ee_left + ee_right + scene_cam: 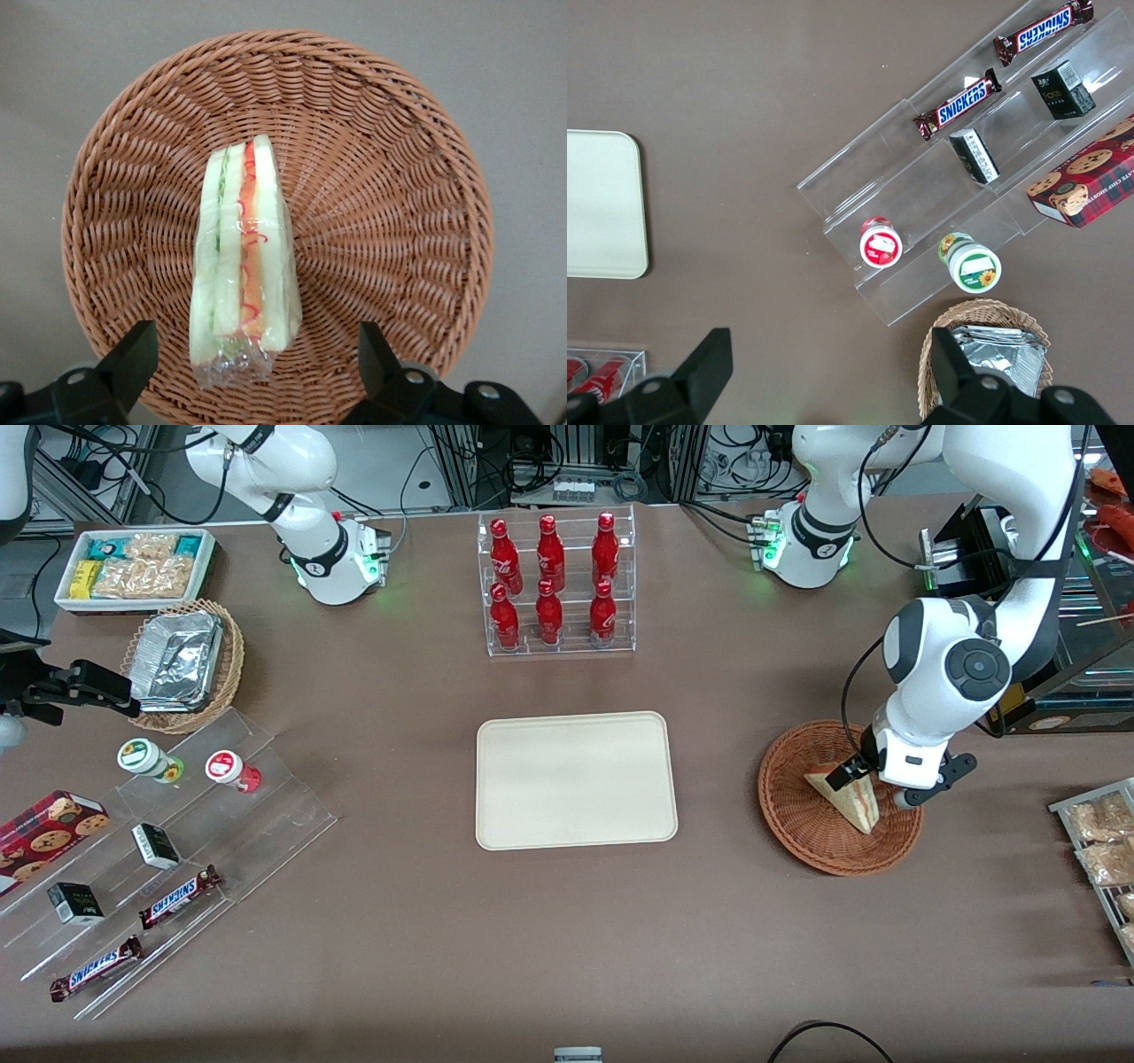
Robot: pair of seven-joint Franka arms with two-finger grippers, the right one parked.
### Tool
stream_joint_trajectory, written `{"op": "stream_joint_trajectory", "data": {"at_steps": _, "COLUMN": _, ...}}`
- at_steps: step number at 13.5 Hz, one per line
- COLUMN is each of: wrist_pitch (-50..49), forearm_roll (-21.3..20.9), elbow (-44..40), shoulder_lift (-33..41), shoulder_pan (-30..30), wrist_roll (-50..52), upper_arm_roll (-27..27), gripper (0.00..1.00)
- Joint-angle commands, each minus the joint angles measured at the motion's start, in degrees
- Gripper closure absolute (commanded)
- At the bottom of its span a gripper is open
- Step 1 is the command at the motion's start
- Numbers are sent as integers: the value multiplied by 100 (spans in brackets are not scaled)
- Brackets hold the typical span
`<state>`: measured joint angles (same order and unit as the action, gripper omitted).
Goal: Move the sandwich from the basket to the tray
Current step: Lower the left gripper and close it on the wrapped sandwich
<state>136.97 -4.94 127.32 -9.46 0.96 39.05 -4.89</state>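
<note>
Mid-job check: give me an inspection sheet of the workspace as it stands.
Surface: brown table, flat.
Job's things: sandwich lies in the basket; tray bare.
Clutter: bottle rack at the middle of the far edge; foil basket, snack bin, acrylic steps with snacks, toward the parked arm's end; pastry packs toward the working arm's end.
Pincer: pincer open, well above the basket, fingers still higher than the sandwich.
Cables: black cable at the table's near edge.
Surroundings: wiring above the table's top edge.

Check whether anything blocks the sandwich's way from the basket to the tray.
Nothing visible does. The sandwich lies in the basket, with the open gripper above it, fingers apart. Only bare table separates the basket from the tray.
</note>
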Motion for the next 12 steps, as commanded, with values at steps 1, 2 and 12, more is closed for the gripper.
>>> {"op": "stream_joint_trajectory", "data": {"at_steps": 1, "wrist_pitch": 286, "forearm_roll": -200, "elbow": 65, "shoulder_lift": -170, "shoulder_pan": 9, "wrist_roll": 129, "upper_arm_roll": 145, "gripper": 0}}
{"op": "stream_joint_trajectory", "data": {"at_steps": 2, "wrist_pitch": 399, "forearm_roll": -200, "elbow": 74, "shoulder_lift": -240, "shoulder_pan": 18, "wrist_roll": 129, "upper_arm_roll": 164, "gripper": 0}}
{"op": "stream_joint_trajectory", "data": {"at_steps": 12, "wrist_pitch": 726, "forearm_roll": -182, "elbow": 250, "shoulder_lift": -548, "shoulder_pan": 27, "wrist_roll": 559, "upper_arm_roll": 278, "gripper": 16}}
